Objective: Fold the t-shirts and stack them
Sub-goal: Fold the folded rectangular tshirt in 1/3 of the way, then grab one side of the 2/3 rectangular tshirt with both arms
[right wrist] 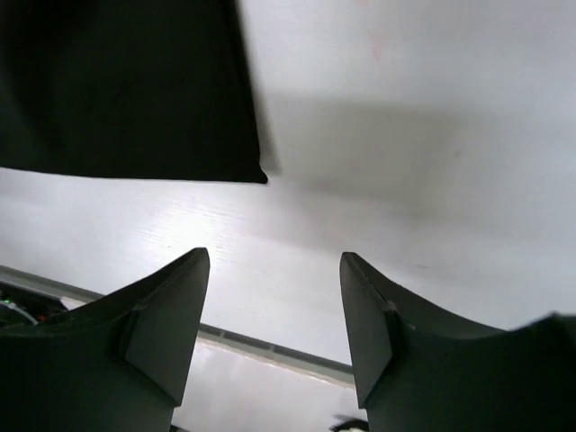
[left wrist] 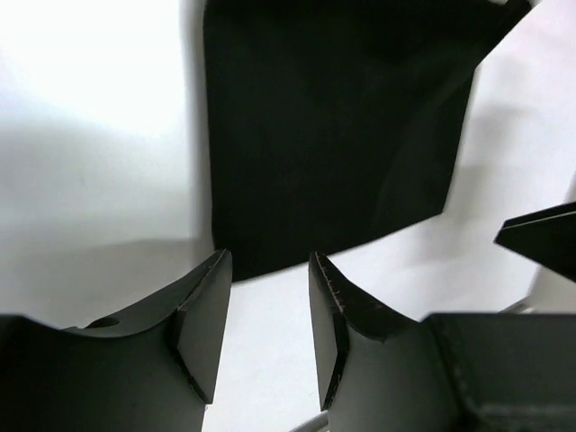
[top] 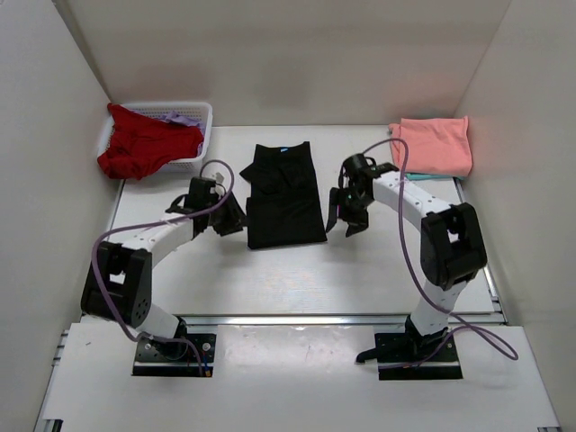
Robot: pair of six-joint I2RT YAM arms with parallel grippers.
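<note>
Red shirt point(top: 144, 148) unfolded in basket point(top: 203, 112) at left, left jaws parted and empty, black shirt point(top: 283, 193) folded on the table point(top: 297, 279), right jaws parted and empty, pink shirt point(top: 434, 144) folded far right, stacked on a teal one.

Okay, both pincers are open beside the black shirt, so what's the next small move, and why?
Probably lower both onto the near corners of the black shirt. The left pincer and right pincer stand open and empty on either side of it. It lies as a long strip, so it likely needs one more fold, near hem toward the far end, before joining the folded pink shirt.
</note>
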